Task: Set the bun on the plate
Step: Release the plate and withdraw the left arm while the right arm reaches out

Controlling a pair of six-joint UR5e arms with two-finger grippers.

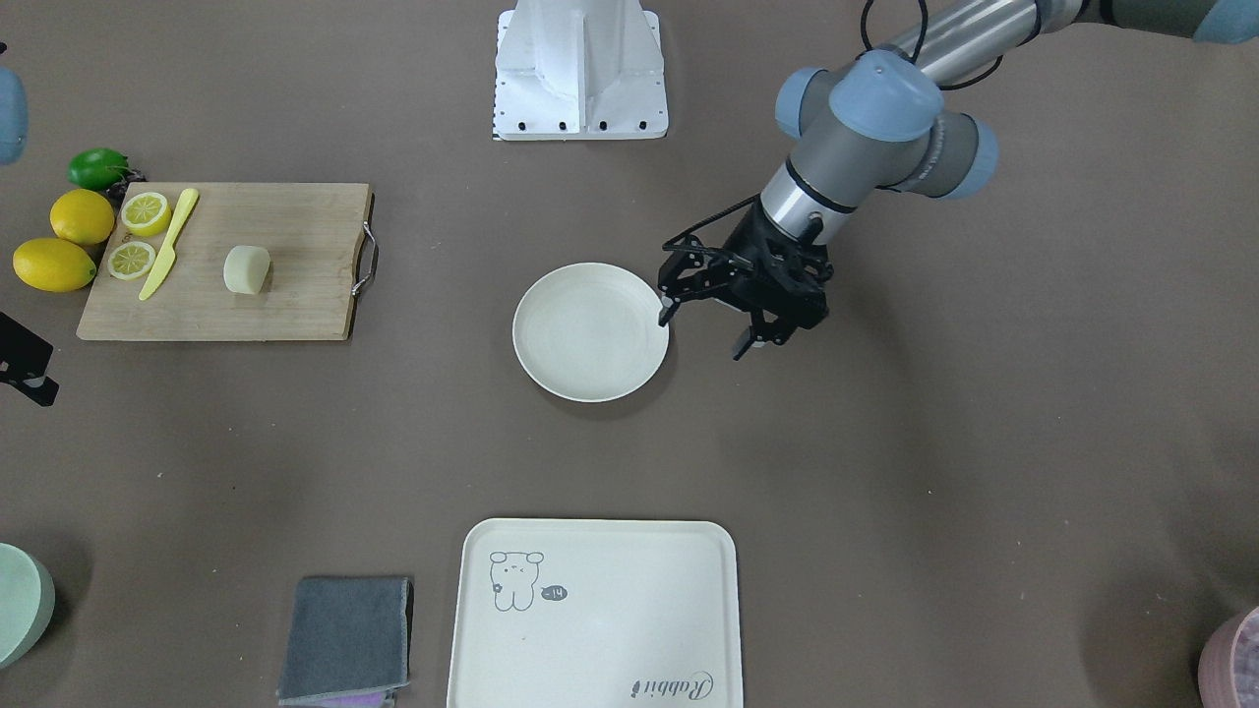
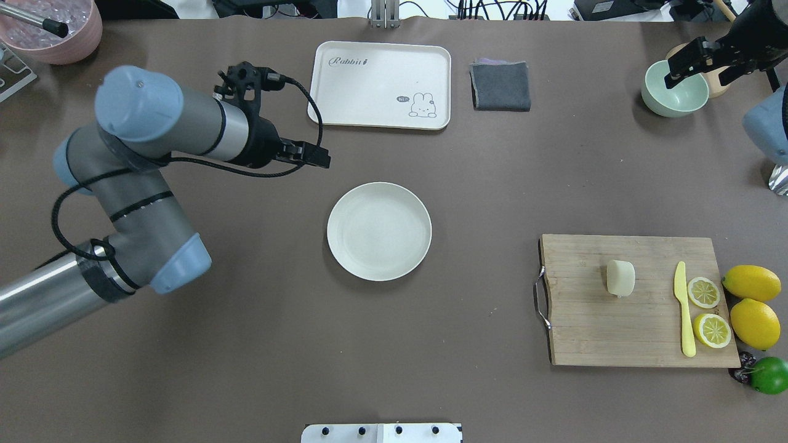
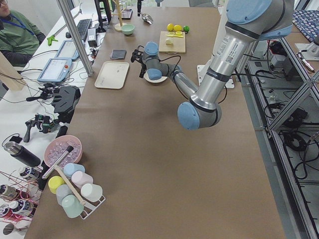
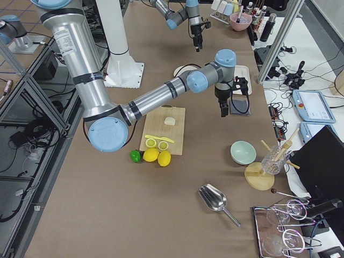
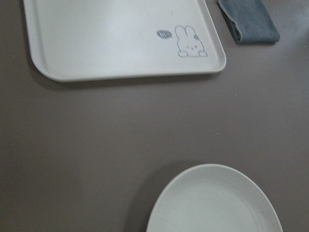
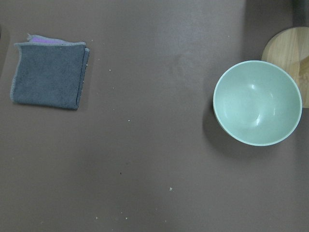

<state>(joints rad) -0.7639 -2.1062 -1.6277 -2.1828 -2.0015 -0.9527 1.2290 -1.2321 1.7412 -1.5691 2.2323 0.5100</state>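
The bun (image 1: 246,269) is a pale cream stub lying on the wooden cutting board (image 1: 295,295), also seen in the overhead view as the bun (image 2: 620,278). The empty off-white plate (image 1: 590,334) sits mid-table, far from the bun. My left gripper (image 1: 706,331) hangs open just off the plate's rim on my left side, nothing between its fingers. The left wrist view shows part of the plate (image 5: 217,205) below. My right gripper (image 2: 699,64) looks open above the far right corner of the table, well away from the board.
On or beside the board are a yellow knife (image 1: 169,244), two lemon halves (image 1: 138,236), two whole lemons (image 1: 67,241) and a lime (image 1: 96,167). A cream tray (image 2: 381,85), a grey cloth (image 2: 500,86), a green bowl (image 2: 674,95) and a pink bowl (image 2: 52,31) line the far edge.
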